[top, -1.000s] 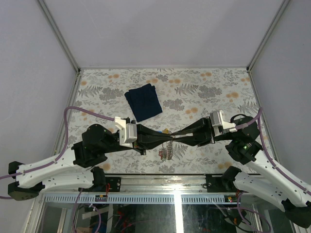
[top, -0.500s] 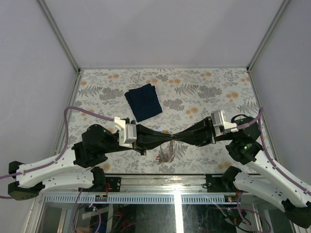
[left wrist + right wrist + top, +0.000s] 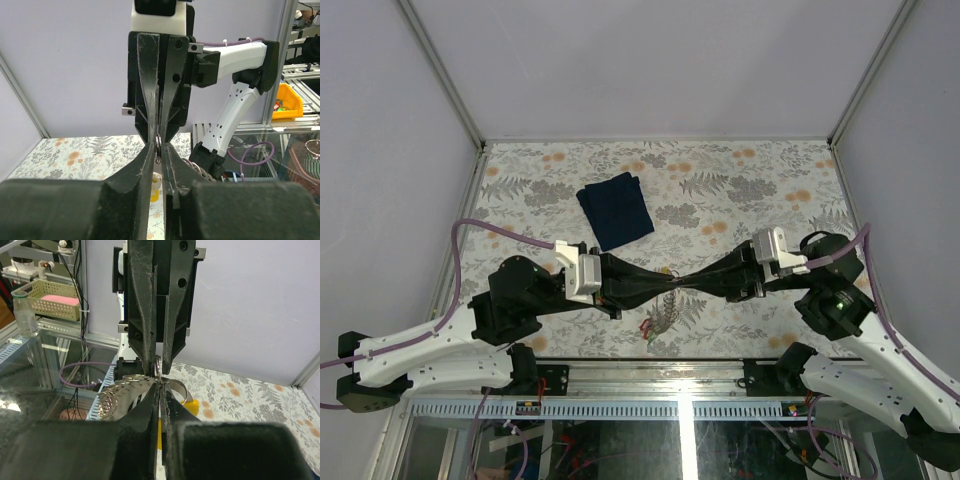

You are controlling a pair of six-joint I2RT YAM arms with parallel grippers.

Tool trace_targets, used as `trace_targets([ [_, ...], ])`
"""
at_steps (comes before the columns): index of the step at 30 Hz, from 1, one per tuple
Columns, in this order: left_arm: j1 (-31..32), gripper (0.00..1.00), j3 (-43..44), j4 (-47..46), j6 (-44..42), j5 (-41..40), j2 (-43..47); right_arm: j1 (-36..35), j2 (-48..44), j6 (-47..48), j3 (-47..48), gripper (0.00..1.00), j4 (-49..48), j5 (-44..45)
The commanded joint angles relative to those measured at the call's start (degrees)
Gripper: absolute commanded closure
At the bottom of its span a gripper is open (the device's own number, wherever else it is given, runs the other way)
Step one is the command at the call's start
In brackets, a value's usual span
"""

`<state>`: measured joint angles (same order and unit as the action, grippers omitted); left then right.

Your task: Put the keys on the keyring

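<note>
Above the near middle of the flowered surface [image 3: 760, 185], we are seeing the two tools meeting tip to tip. Our right tool [image 3: 159, 379] is showing its fingers pressed together, clamping a small dark ring [image 3: 157, 367] right at their points. Our left tool [image 3: 159, 150] is facing it from the opposite side. Its fingers are standing a thin slit apart with the same ring sitting between their ends, and we cannot tell whether they are pinching it or only flanking it.

Just beneath the joined tips the keyring [image 3: 172, 385] is hanging as a silvery loop, part of it looking ribbed or coiled. We cannot tell how it is joining the small ring. Below the tools the keys [image 3: 660, 315] are dangling with it, and we cannot tell whether the bunch is touching the surface. We are seeing a red tag [image 3: 648, 326] at the bottom of the bunch and a yellow tag [image 3: 192, 407] peeking out beside the right tool's fingers; any other tags are too small to make out.

Farther back, well apart from the tools, a dark navy folded cloth [image 3: 615, 210] is lying flat on the surface.
</note>
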<state>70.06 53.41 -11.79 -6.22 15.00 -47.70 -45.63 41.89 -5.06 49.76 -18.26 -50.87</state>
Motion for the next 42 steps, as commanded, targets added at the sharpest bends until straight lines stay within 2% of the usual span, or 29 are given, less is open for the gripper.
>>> trace_targets([
  [1, -0.10, 0.86, 1.20, 0.55, -0.68, -2.30, 0.55, -0.69, -1.01, 8.97, 7.63, 1.00, 12.98, 1.97],
  [7, -0.13, 0.86, 1.43, 2.63, -1.41, -4.38, 0.46, -0.69, 0.10, 13.39, 11.89, 1.00, 21.72, 2.62],
  [21, -0.22, 0.85, 3.31, 4.86, -1.69, -4.11, -2.24, -0.69, 1.82, 15.32, 14.90, 1.00, 26.85, 2.86],
  [22, -0.18, 0.86, 3.43, 4.87, -1.70, -3.95, -2.40, -0.69, 1.81, 15.26, 14.93, 1.00, 26.87, 2.88],
  [25, -0.12, 0.99, 3.71, 5.18, -1.82, -3.63, -2.77, -0.64, 1.57, 15.33, 14.78, 1.00, 26.75, 3.07],
  [27, -0.10, 1.00, 4.06, 5.39, -1.74, -3.44, -2.83, -0.69, 1.13, 14.97, 14.31, 1.00, 25.91, 3.55],
  [29, -0.16, 1.00, 3.94, 4.82, -1.47, -3.23, -2.69, -0.69, 0.27, 14.13, 13.19, 0.95, 23.77, 3.74],
  [33, -0.10, 1.00, 2.50, 0.66, 0.03, -2.45, -1.41, -0.69, -1.30, 9.45, 9.20, 0.76, 15.38, 2.74],
  [36, -0.11, 1.00, 0.33, -4.84, 1.63, -2.07, 0.30, -0.63, -1.63, 6.08, 6.82, 0.66, 9.57, 1.86],
  [42, -0.10, 1.00, -0.23, -7.24, 2.53, -0.83, 1.71, -0.69, -1.25, 3.73, 5.30, 0.64, 4.82, 1.74],
])
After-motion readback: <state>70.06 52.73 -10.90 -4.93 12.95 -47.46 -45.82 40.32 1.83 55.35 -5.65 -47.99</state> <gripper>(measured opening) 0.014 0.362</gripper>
